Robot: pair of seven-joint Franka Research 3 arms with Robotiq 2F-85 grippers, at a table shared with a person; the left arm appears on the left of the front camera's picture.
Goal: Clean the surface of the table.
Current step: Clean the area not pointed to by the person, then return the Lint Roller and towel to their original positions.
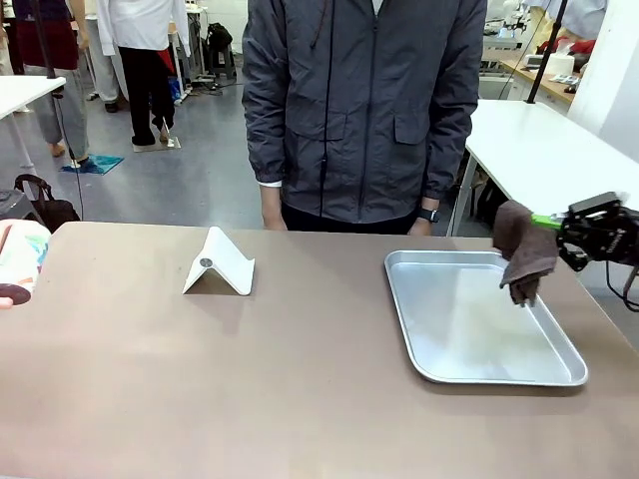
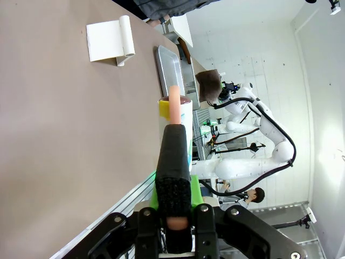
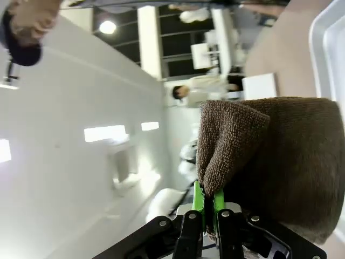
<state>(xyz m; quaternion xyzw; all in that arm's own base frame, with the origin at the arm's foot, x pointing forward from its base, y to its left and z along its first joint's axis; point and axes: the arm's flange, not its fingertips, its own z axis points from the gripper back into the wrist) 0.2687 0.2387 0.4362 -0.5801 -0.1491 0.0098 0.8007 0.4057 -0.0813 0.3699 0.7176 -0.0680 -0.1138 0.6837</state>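
The brownish-taupe table [image 1: 300, 389] spans the front view. At the right edge my right gripper [image 1: 555, 222] is shut on a brown cloth [image 1: 523, 251], which hangs over the right part of a silver tray [image 1: 401, 299]. In the right wrist view the green pads [image 3: 200, 204] pinch a fold of the cloth [image 3: 269, 156]. My left gripper [image 2: 173, 135] is shut on a white cup [image 2: 184, 114] with a yellow patch and a dark red end. That cup [image 1: 18, 261] is held above the table's left edge.
A white folded stand [image 1: 218, 264] rests left of the middle of the table. A person in a grey jacket [image 1: 359, 110] stands at the far side with arms down. White tables stand behind at the right [image 1: 539, 150].
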